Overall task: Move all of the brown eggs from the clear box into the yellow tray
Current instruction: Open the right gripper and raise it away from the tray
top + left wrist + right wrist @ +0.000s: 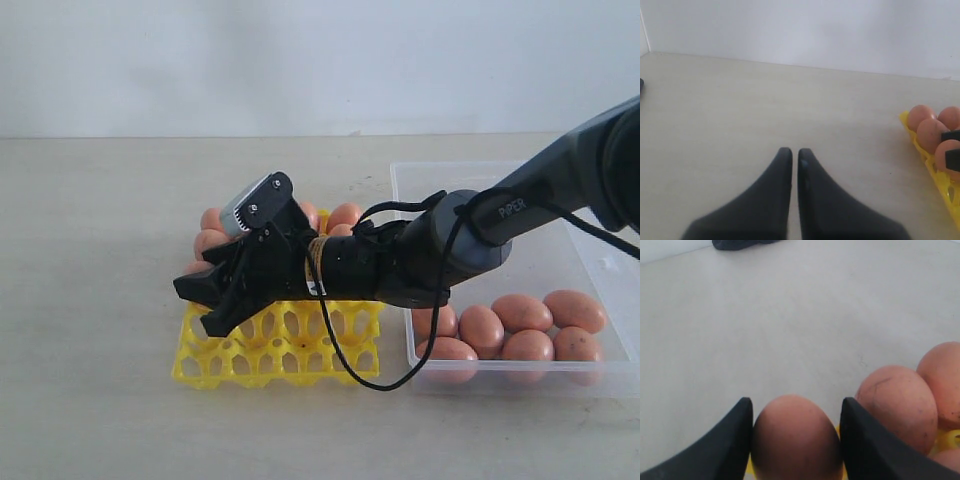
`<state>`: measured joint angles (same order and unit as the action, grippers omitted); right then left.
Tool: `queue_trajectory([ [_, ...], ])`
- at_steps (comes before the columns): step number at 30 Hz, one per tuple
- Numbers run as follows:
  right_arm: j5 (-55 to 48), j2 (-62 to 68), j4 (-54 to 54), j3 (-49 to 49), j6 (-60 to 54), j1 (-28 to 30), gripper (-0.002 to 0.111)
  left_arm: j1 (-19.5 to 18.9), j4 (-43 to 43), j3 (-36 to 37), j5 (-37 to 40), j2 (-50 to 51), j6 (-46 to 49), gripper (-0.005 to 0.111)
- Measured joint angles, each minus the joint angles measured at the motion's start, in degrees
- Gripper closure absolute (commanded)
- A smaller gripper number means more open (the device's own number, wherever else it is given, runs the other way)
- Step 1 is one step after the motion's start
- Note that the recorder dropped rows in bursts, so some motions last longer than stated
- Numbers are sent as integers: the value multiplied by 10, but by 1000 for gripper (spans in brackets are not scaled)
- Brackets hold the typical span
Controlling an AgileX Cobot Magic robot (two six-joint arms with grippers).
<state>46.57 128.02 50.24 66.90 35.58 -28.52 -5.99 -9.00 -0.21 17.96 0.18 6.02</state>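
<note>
My right gripper (796, 401) is shut on a brown egg (796, 440), which fills the gap between both fingers. In the exterior view this gripper (203, 303) hangs over the left part of the yellow tray (290, 345), and the held egg shows in part between its fingers. Several brown eggs (345, 215) sit in the tray's far rows, and two of them (897, 407) show beside my right fingers. More brown eggs (527, 345) lie in the near end of the clear box (400, 172). My left gripper (791, 150) is shut and holds nothing, over bare table beside the tray (940, 182).
The right arm (520, 205) reaches across the clear box toward the tray, and a black cable (345, 365) loops below it. A dark shape (740, 244) lies on the table at the far edge of the right wrist view. A pale wall backs the table.
</note>
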Motion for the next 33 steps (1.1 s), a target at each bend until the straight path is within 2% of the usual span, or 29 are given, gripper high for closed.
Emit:
queue_trajectory([
  [4, -1, 0, 5, 0, -1, 0, 66, 0, 0, 0, 0, 0, 0, 103],
  [8, -1, 0, 6, 0, -1, 0, 61, 0, 0, 0, 0, 0, 0, 103],
  [27, 35, 1, 10, -1, 7, 0, 61, 0, 0, 0, 0, 0, 0, 103],
  [33, 41, -55, 10, -1, 12, 0, 61, 0, 0, 0, 0, 0, 0, 103],
])
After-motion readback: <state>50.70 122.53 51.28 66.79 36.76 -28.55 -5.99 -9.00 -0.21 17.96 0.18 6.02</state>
